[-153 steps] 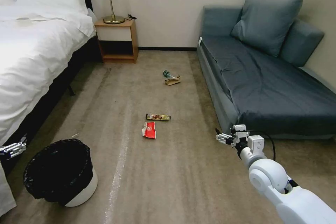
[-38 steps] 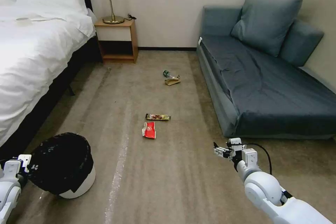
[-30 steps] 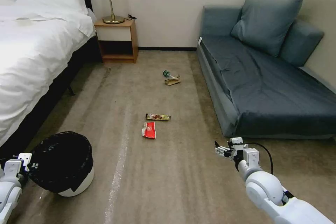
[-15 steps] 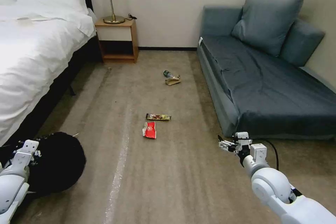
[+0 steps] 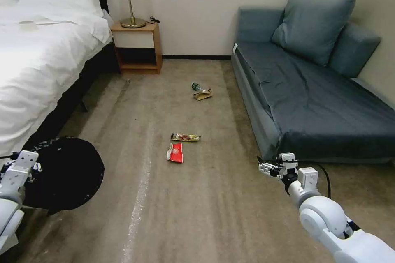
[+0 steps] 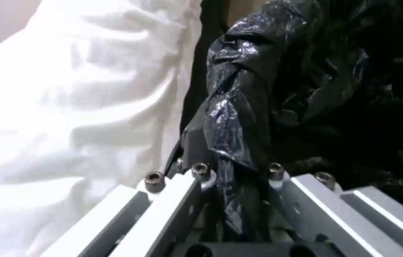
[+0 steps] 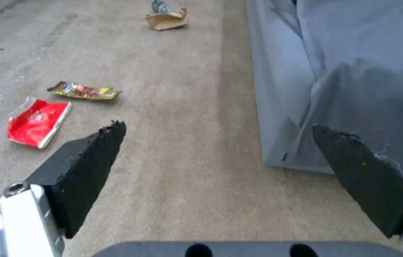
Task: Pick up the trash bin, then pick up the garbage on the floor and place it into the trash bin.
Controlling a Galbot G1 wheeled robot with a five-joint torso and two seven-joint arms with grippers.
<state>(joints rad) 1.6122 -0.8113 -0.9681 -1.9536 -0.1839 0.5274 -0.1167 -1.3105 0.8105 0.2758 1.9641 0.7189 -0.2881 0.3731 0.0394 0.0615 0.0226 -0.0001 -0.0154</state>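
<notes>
The trash bin hangs off the floor at the lower left beside the bed, its crinkled black bag facing me and hiding the white body. My left gripper is shut on the bagged rim. On the carpet ahead lie the garbage pieces: a red-and-white wrapper, a gold-brown snack wrapper, and farther off a small bottle beside crumpled brown paper. My right gripper hovers open above the carpet near the sofa's corner, right of the wrappers.
A white bed runs along the left and a grey-blue sofa along the right. A wooden nightstand with a lamp stands at the far wall. Open carpet lies between me and the wrappers.
The left gripper came to the bin's rim, shut on it and lifted it; the bin rose and tilted until its white body went out of sight. The right arm shifted slightly.
</notes>
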